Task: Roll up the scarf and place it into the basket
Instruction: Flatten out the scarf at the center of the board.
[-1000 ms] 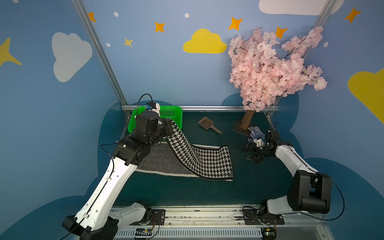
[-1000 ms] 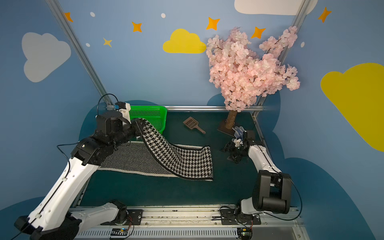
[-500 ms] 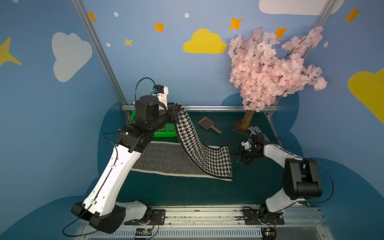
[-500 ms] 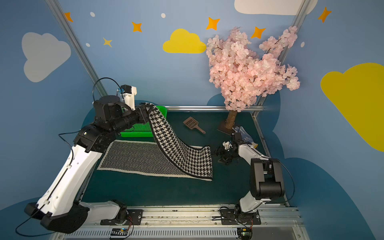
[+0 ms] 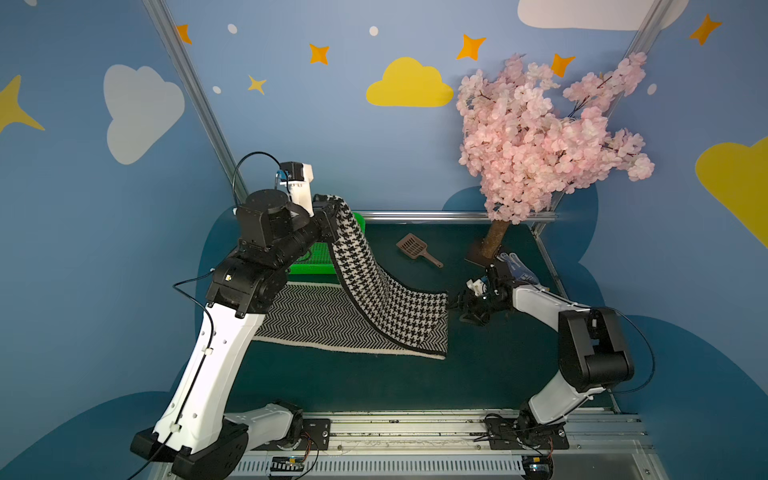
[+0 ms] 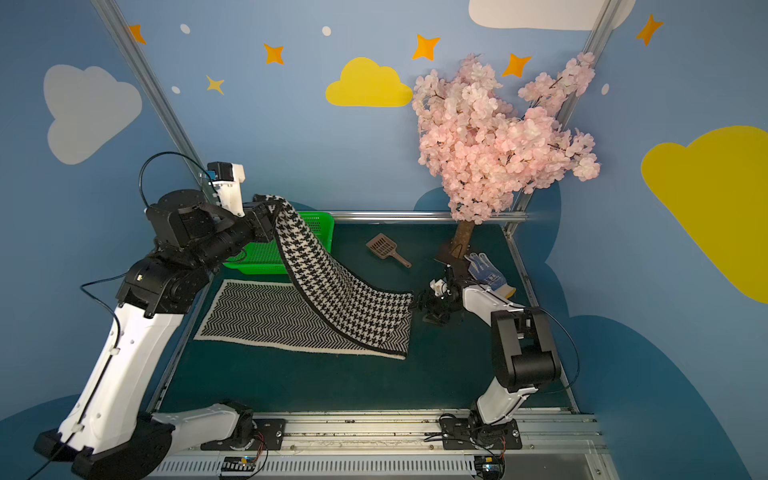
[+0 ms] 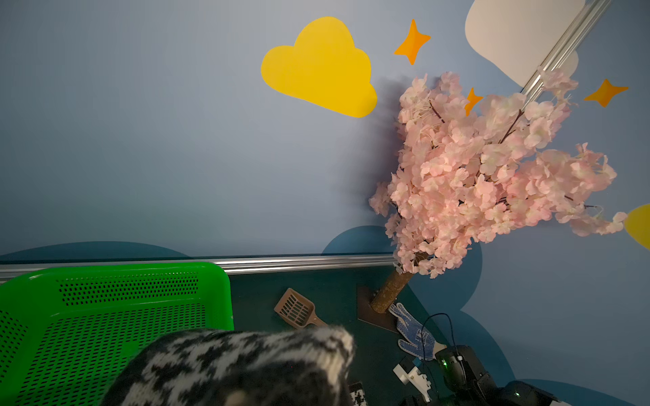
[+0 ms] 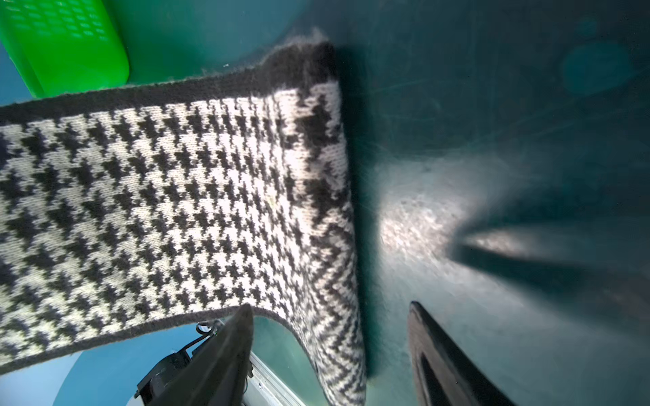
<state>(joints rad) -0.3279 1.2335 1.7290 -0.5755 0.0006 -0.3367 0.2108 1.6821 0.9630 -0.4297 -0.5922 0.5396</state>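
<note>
Left tool (image 5: pixel 331 211) is clamped on one end of the scarf (image 5: pixel 376 286), held high beside the basket (image 6: pixel 325 232), judged to be for folding it over | the rest is laid on the desk (image 5: pixel 374 390) | right tool (image 8: pixel 330 309) is parted at the folded edge with nothing gripped, shown only by the right wrist view | the left grip is hidden in the left wrist view

Basket (image 5: pixel 311 268) half hidden behind scarf (image 5: pixel 374 286), left arm (image 5: pixel 216 357); left gripper (image 5: pixel 334 208) fingertips buried in cloth.

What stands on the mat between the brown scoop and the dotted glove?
Between the scoop and the glove stands the blossom tree's trunk, in both top views.
</note>
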